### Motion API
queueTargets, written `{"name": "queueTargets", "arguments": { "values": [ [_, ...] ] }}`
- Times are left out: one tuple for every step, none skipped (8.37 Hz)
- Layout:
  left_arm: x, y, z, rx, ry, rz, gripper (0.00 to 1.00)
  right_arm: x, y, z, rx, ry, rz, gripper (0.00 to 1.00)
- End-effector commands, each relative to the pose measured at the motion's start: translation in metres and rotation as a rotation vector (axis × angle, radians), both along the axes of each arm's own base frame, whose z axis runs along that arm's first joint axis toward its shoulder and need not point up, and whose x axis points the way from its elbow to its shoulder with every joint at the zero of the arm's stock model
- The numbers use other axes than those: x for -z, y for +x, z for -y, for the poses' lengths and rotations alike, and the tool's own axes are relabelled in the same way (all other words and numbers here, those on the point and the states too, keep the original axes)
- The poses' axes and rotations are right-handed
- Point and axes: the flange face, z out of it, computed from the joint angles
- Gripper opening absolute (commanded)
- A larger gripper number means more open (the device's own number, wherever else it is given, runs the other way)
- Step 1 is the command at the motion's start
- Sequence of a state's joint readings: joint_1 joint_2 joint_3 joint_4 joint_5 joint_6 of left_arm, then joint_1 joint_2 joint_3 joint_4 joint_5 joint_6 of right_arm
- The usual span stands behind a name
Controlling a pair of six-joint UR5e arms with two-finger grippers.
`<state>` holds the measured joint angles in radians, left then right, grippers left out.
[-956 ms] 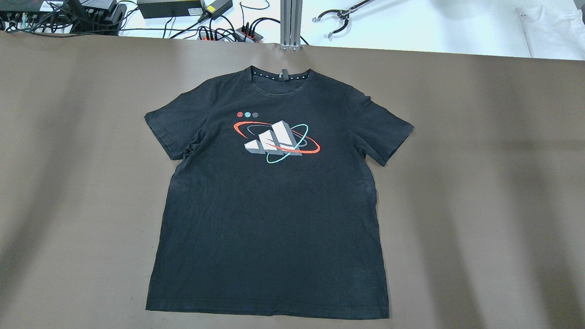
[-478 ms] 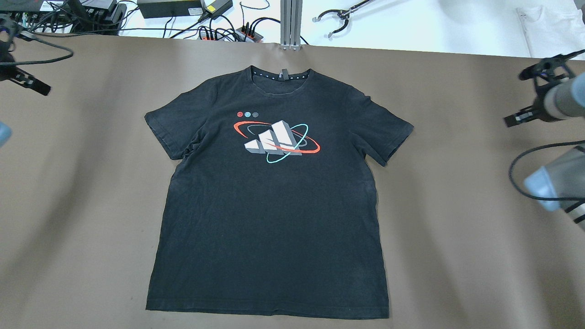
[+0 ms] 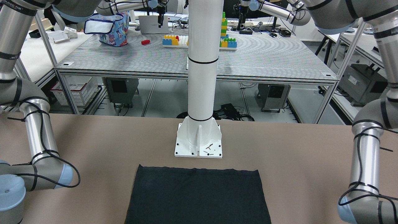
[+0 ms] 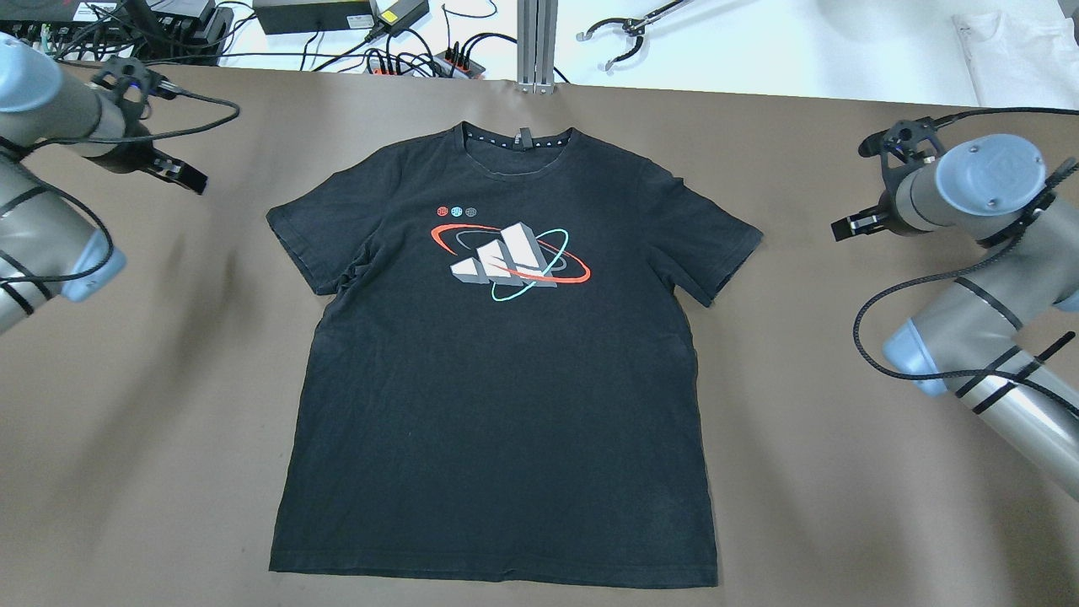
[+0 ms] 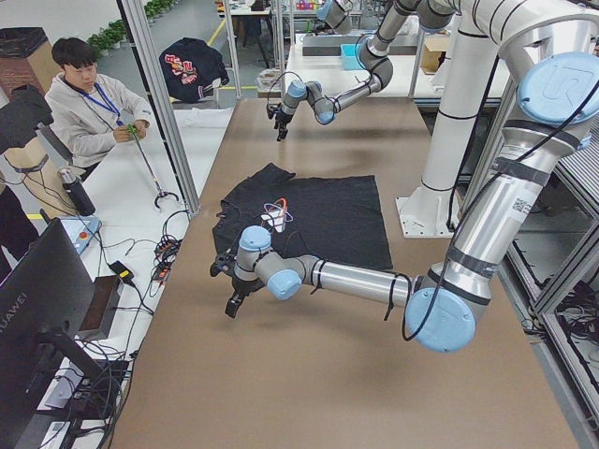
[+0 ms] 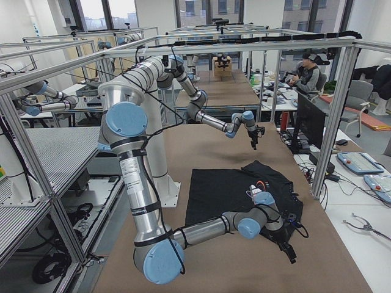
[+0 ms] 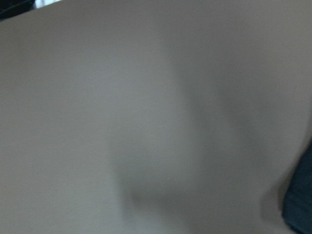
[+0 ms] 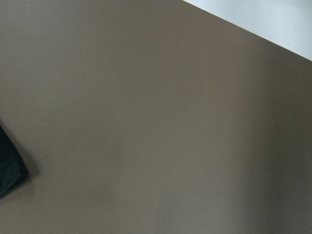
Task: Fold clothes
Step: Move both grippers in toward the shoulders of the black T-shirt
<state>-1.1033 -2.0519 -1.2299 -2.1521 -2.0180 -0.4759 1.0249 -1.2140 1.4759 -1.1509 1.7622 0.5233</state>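
Observation:
A black T-shirt (image 4: 497,379) with a white, red and teal print lies flat, front up, on the brown table, collar at the far side. Its hem end shows in the front-facing view (image 3: 199,196). My left gripper (image 4: 201,183) hovers over bare table left of the left sleeve, apart from it. My right gripper (image 4: 836,230) hovers right of the right sleeve, also apart. Both are wide open with fingers apart and hold nothing. A sleeve tip shows at the edge of the left wrist view (image 7: 302,204) and of the right wrist view (image 8: 9,165).
The white pillar base (image 3: 199,140) stands just behind the shirt's hem. Beyond the table's far edge lie cables and power strips (image 4: 405,59), a grabber tool (image 4: 624,34) and a white garment (image 4: 1020,51). A seated person (image 5: 94,103) is past that edge.
Both arms have come into view from the sides and moved inward towards the sleeves. The T-shirt has not moved.

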Motion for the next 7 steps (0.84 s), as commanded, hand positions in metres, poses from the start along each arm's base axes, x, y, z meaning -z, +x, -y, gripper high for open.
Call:
{"name": "queueTargets", "arguments": {
  "values": [
    [0.017, 0.076, -0.001, 0.018, -0.043, -0.096, 1.00, 0.005, -0.016, -0.005, 0.013, 0.018, 0.023, 0.94],
    [0.025, 0.086, 0.000, 0.020, -0.050, -0.110, 1.00, 0.006, -0.022, -0.007, 0.023, 0.019, 0.024, 0.94],
    [0.024, 0.090, 0.002, 0.020, -0.058, -0.109, 1.00, 0.006, -0.022, -0.008, 0.023, 0.020, 0.024, 0.94],
    [0.023, 0.094, 0.001, 0.016, -0.053, -0.110, 0.95, 0.005, -0.024, -0.009, 0.026, 0.020, 0.023, 0.94],
    [0.022, 0.096, 0.001, 0.013, -0.055, -0.109, 0.80, 0.005, -0.026, -0.009, 0.028, 0.018, 0.022, 0.94],
    [0.026, 0.104, 0.004, 0.007, -0.055, -0.109, 0.68, 0.003, -0.026, -0.009, 0.029, 0.016, 0.020, 0.94],
    [0.026, 0.112, 0.000, -0.004, -0.056, -0.110, 0.65, 0.002, -0.025, -0.009, 0.028, 0.016, 0.018, 0.94]
  ]
}}
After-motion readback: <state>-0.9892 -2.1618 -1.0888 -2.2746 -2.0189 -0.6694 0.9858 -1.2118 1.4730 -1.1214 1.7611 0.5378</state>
